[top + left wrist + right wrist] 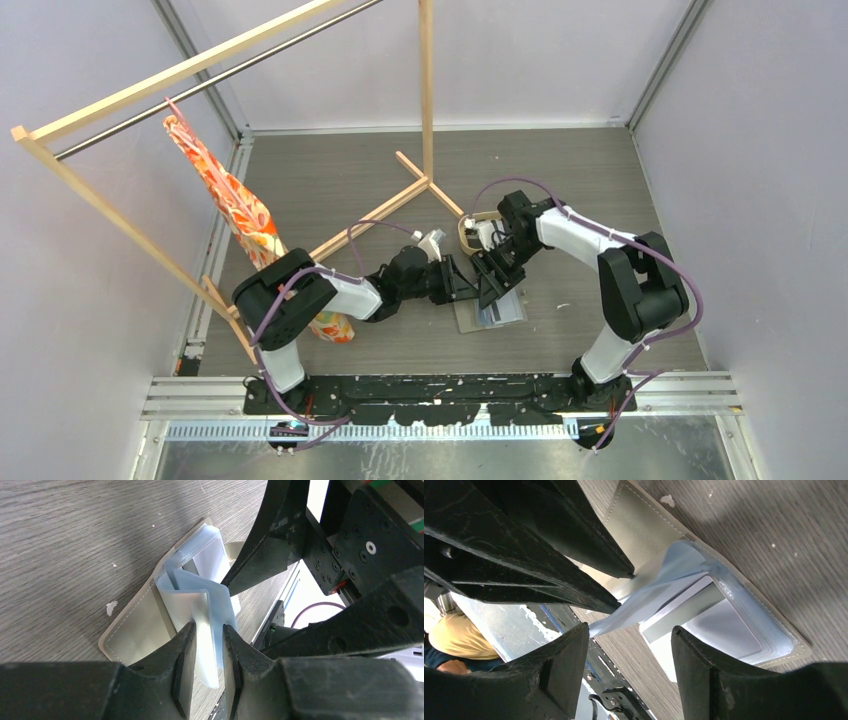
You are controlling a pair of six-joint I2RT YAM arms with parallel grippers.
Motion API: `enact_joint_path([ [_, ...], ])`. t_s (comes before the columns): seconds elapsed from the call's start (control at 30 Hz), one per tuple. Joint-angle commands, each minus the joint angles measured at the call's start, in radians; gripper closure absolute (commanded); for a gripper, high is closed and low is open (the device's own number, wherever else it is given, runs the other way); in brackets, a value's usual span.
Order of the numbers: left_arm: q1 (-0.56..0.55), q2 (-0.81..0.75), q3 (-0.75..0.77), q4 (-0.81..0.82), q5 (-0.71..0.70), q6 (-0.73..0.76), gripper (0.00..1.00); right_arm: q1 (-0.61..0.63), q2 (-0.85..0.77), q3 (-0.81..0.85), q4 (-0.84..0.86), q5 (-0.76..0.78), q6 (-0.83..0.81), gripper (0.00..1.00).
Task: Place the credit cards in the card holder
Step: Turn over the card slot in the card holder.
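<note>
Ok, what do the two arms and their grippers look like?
The left arm and right arm have white links between bulky black joints, with thin purple cables looped along them. The left gripper and right gripper have matte black, tapered, scuffed fingers.

We note a grey wood-grain tabletop (pixel 580 190) with a few white specks (pixel 111 608) on it. Plain pale walls (pixel 760 200) close three sides, with metal profiles (pixel 660 62) in the back corners. A light-wood rack (pixel 426 90) with a metal rod (pixel 220 82) stands at left, and an orange patterned cloth (pixel 235 205) hangs from it. The light is even and the shadows soft.
</note>
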Motion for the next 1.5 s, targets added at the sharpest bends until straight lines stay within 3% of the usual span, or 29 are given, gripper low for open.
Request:
enact_joint_path([
  [0.0,0.004,0.016,0.014,0.069,0.017,-0.010,0.73,0.020,-0.006,0.017,0.020,0.003,0.011,0.34],
  [0.33,0.004,0.023,0.010,0.081,0.016,-0.017,0.73,0.025,-0.010,0.020,0.025,0.081,0.015,0.37],
  [0.5,0.010,0.024,0.005,0.079,0.013,-0.016,0.73,-0.002,-0.024,0.025,0.010,0.082,0.001,0.46],
  [0.63,0.014,0.013,-0.004,0.077,0.009,-0.013,0.73,-0.018,-0.027,0.030,-0.002,0.068,-0.006,0.49],
  [0.8,0.017,-0.030,-0.022,0.048,-0.006,0.005,0.73,-0.032,-0.029,0.029,-0.005,0.061,-0.006,0.50],
  [1.07,0.017,-0.142,-0.054,-0.011,-0.019,0.052,0.72,-0.043,-0.005,0.036,-0.007,0.065,0.007,0.61],
  [1.27,0.017,-0.218,-0.062,-0.039,-0.012,0.083,0.71,-0.069,0.016,0.053,-0.042,-0.030,0.005,0.61],
  [1.47,0.017,-0.172,-0.005,-0.032,0.002,0.087,0.70,-0.095,0.014,0.050,-0.045,-0.054,0.002,0.59],
])
